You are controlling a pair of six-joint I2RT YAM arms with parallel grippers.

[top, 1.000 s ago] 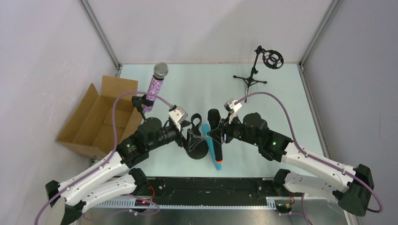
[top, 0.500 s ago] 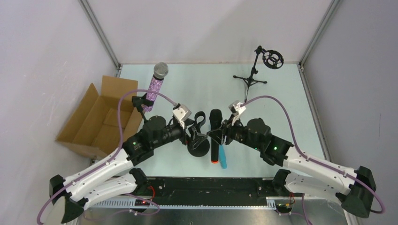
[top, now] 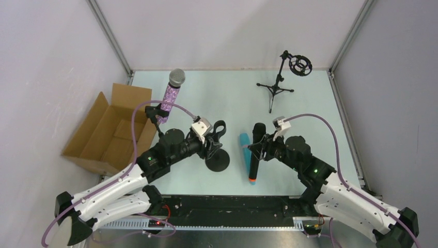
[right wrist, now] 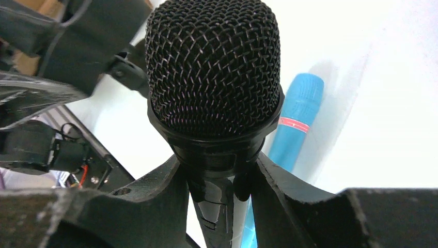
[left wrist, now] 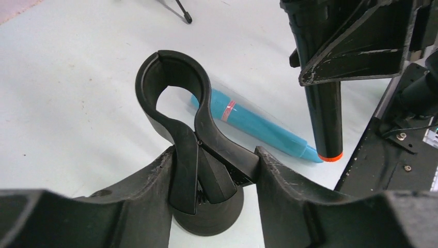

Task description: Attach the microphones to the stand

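In the top view, the left gripper (top: 213, 146) sits near the table's (top: 227, 93) centre, clenched on the lower handles of a black spring clip (left wrist: 175, 98). Its fingers (left wrist: 155, 178) press both sides of those handles. The clip's round mouth is up and holds nothing. It belongs to a short stand with a round black base (top: 218, 161), which rests on the table at 6 o'clock from the clip.

The right gripper (top: 262, 149), at 3 o'clock from the clip and apart from it, grasps the black microphone (top: 253, 166) just under its mesh head. The orange-red end points toward 6 o'clock. The light blue microphone (top: 243, 142) lies flat on the table between the base and the black microphone, partly hidden by the latter.

The purple glitter microphone (top: 172, 96) stands tilted in a clip at 11 o'clock, beside an open cardboard box (top: 108, 129) at 9 o'clock. A tripod stand (top: 276, 85) with a ring mount is at 1 o'clock.
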